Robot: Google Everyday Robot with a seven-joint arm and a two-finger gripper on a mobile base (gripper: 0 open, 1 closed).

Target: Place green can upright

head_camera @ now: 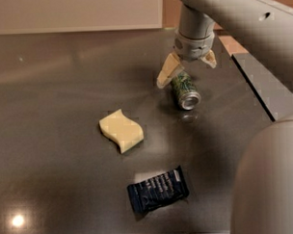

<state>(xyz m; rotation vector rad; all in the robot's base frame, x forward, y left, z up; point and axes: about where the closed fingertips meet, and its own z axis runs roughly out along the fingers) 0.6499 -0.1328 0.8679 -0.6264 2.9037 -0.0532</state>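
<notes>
While the can (184, 87) lies on its side on the counter (55, 117), silver end toward the camera, the tool (188, 68) hangs spread wide just above the can's far end, one finger to each side of its long axis.

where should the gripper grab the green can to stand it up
Across its round middle, from above: the green can lies on its side on the table, silver end toward the camera. The gripper hangs open over its far end.
</notes>
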